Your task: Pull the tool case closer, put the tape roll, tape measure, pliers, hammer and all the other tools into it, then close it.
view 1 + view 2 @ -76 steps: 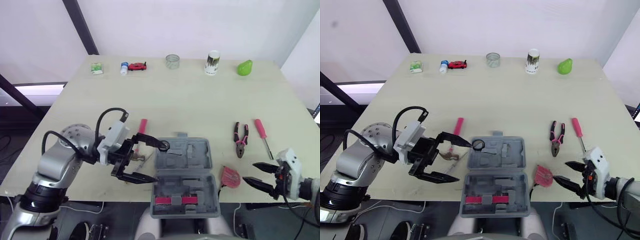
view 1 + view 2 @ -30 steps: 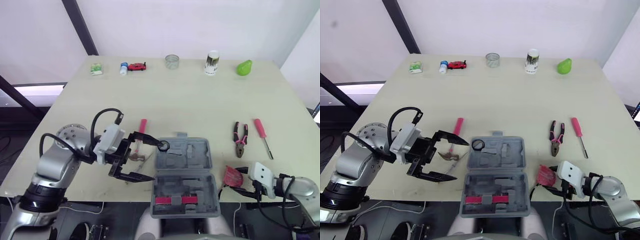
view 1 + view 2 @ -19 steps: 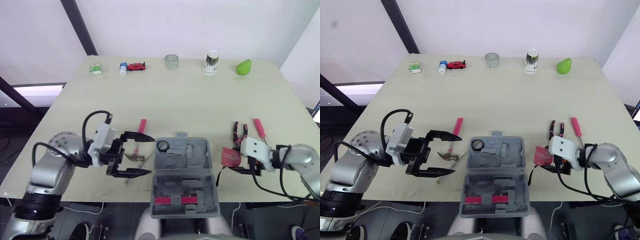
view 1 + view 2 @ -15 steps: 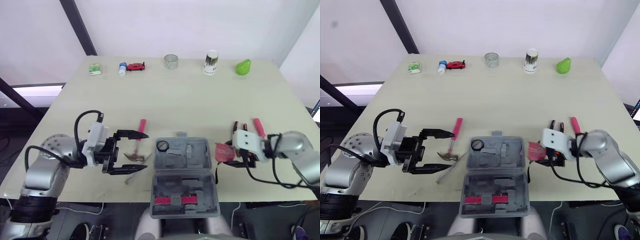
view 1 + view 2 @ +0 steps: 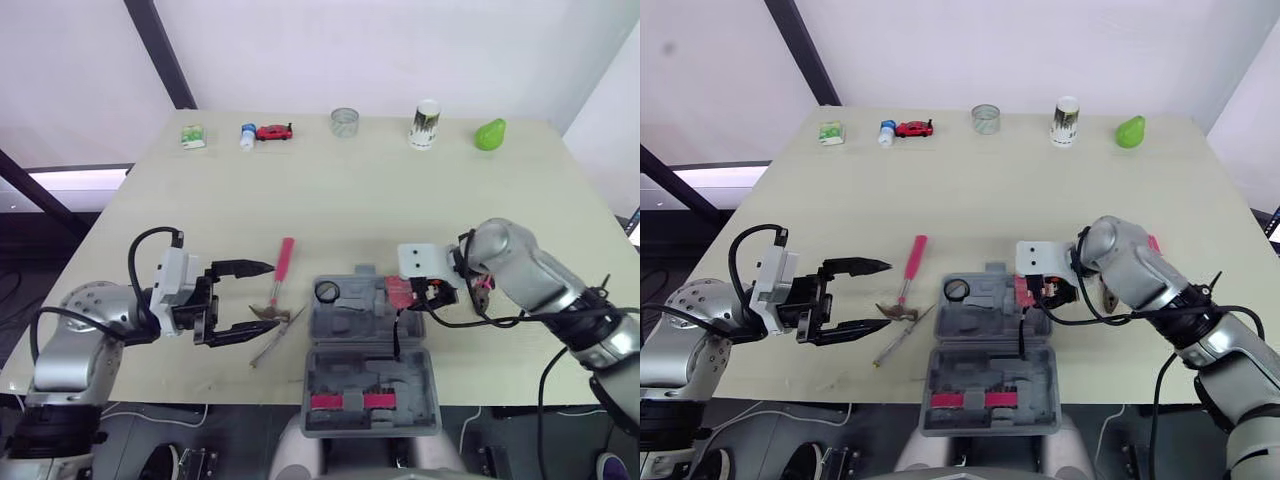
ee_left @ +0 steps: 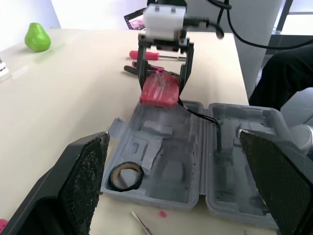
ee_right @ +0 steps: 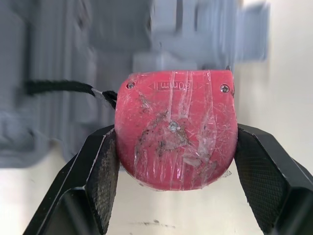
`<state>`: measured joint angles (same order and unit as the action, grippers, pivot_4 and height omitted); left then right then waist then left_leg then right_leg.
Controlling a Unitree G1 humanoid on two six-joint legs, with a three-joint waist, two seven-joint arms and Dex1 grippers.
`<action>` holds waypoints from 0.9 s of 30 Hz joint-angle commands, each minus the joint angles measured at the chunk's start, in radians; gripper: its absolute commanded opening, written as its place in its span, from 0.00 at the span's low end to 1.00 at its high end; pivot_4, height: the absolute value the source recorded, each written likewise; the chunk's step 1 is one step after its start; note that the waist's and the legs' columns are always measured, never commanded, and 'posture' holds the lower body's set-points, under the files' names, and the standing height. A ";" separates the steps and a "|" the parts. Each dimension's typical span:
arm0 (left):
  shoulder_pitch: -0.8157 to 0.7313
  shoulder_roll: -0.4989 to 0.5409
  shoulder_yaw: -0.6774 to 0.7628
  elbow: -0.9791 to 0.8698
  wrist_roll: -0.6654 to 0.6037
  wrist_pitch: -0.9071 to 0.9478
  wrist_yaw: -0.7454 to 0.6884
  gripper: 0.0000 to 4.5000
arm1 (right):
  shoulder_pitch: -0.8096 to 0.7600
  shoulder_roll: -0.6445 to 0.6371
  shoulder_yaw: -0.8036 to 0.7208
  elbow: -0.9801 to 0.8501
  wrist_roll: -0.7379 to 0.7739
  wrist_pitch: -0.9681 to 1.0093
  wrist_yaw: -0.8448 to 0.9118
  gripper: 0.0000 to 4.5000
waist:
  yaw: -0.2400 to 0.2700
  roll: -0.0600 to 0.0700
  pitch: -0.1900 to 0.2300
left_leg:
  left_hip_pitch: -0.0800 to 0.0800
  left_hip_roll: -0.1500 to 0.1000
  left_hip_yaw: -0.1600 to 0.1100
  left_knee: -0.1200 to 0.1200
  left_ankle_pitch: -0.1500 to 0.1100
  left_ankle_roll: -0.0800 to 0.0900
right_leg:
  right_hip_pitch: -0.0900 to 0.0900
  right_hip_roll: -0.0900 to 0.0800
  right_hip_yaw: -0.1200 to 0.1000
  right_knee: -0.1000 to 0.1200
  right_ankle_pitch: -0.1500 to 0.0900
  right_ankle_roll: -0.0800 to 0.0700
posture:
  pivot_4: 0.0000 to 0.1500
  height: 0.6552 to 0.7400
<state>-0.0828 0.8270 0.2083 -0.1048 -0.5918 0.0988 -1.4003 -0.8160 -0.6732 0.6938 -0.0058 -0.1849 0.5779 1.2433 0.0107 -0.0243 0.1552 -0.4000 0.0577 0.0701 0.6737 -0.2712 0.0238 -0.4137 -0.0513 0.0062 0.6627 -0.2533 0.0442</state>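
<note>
On the table [image 5: 380,200], near edge, centre: tool case [image 5: 365,350], unfolded flat. In its far-left corner — tape roll [image 5: 326,292]. Over its far-right corner, tape measure [image 5: 398,292], pinched in the right gripper [image 7: 175,142]. Left of the case: hammer [image 5: 280,270]; just left again, left gripper [image 5: 268,298], fingers spread.

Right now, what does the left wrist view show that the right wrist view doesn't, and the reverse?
The left wrist view adds the tape roll lying in a corner pocket of the case, the pliers and screwdriver on the table beyond it, and a green pear. The right wrist view adds the scratched face of the tape measure close up, with its screws. Shared: the right gripper shut on the red tape measure above the open grey case, its black cord trailing into the case.
</note>
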 commanded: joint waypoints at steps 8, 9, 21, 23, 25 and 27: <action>0.002 -0.005 0.002 -0.022 0.015 -0.054 -0.003 1.00 | -0.044 0.108 0.064 0.108 -0.144 0.011 -0.020 0.64 | -0.004 0.000 0.000 | 0.000 0.000 0.000 0.000 0.000 0.000 | -0.001 0.000 0.000 0.001 0.000 0.000 | 1.00 1.00; -0.001 -0.005 -0.004 -0.021 0.021 -0.058 -0.004 1.00 | -0.040 0.113 0.065 0.112 -0.150 0.009 -0.020 0.64 | -0.005 0.000 0.000 | 0.000 0.000 0.000 0.000 0.000 0.000 | -0.001 0.000 0.000 0.001 0.000 0.000 | 1.00 1.00; -0.017 -0.018 -0.036 -0.023 0.036 -0.056 0.001 1.00 | -0.029 0.131 0.037 0.136 -0.178 -0.026 -0.048 0.98 | -0.026 0.000 0.000 | 0.000 0.000 0.000 0.000 0.000 0.000 | -0.001 0.000 0.000 0.001 0.000 0.000 | 1.00 1.00; -0.015 -0.016 -0.038 -0.023 0.036 -0.055 -0.001 1.00 | -0.029 0.132 0.023 0.128 -0.178 -0.020 -0.057 0.98 | -0.025 0.000 0.000 | 0.000 0.000 0.000 0.000 0.000 0.000 | -0.001 0.000 0.000 0.001 0.000 0.000 | 1.00 1.00; -0.019 -0.015 -0.041 -0.024 0.034 -0.051 0.000 1.00 | -0.029 0.123 0.012 0.106 -0.171 -0.008 -0.043 0.98 | -0.025 0.000 0.000 | 0.000 0.000 0.000 0.000 0.000 0.000 | -0.001 0.000 0.000 0.001 0.000 0.000 | 1.00 1.00; -0.023 -0.015 -0.042 -0.025 0.033 -0.048 0.000 1.00 | -0.027 0.113 0.004 0.087 -0.167 -0.002 -0.032 0.98 | -0.024 0.000 0.000 | 0.000 0.000 0.000 0.000 0.000 0.000 | -0.001 0.000 0.000 0.001 0.000 0.000 | 1.00 1.00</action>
<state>-0.0975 0.8104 0.1592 -0.1070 -0.5516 0.0532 -1.3997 -0.8401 -0.5455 0.7398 0.1231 -0.3532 0.5683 1.2044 -0.0137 -0.0241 0.1553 -0.4000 0.0577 0.0702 0.6734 -0.2712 0.0237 -0.4144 -0.0513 0.0064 0.6638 -0.2531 0.0441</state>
